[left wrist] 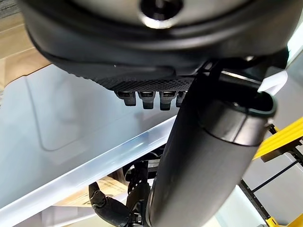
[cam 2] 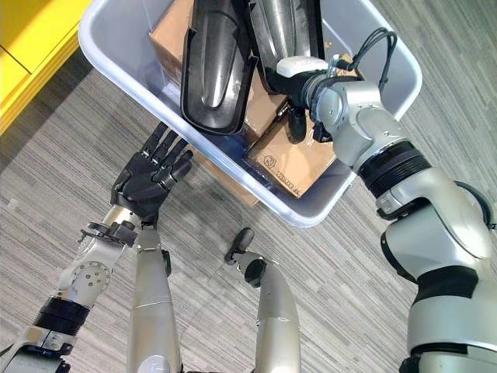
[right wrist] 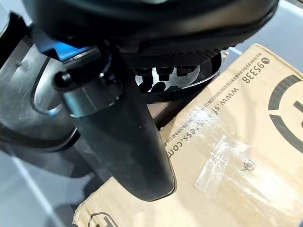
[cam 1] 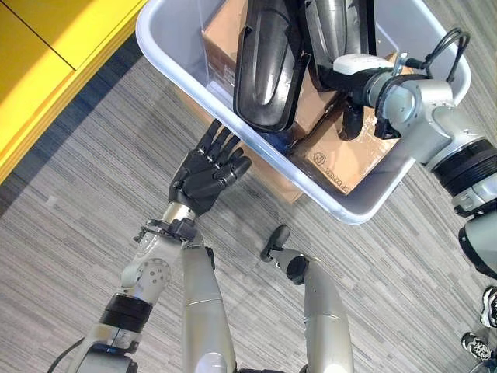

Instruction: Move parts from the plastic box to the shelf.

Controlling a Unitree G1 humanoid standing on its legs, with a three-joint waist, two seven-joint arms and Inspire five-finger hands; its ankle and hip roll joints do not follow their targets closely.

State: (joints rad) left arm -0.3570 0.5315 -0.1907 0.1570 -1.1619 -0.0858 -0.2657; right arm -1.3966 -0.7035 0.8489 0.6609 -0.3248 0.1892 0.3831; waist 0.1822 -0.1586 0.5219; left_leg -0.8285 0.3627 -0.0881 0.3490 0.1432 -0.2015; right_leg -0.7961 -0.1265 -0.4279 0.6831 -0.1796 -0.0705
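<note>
A pale grey plastic box (cam 1: 167,58) stands on a brown carton ahead of me. It holds two long black moulded parts, side by side, lying on cardboard cartons (cam 1: 349,159). My right hand (cam 1: 349,78) reaches inside the box, with its fingers against the black parts (right wrist: 28,94) and its thumb (right wrist: 128,137) hanging over a carton (right wrist: 236,156). It is open. My left hand (cam 1: 206,175) is outside the box, open, its straight fingers almost at the box's near wall (left wrist: 71,127).
A yellow shelf (cam 1: 54,47) runs along the upper left. A brown carton (cam 1: 276,185) shows under the box's near side. Grey striped carpet (cam 1: 93,171) lies between the shelf and the box.
</note>
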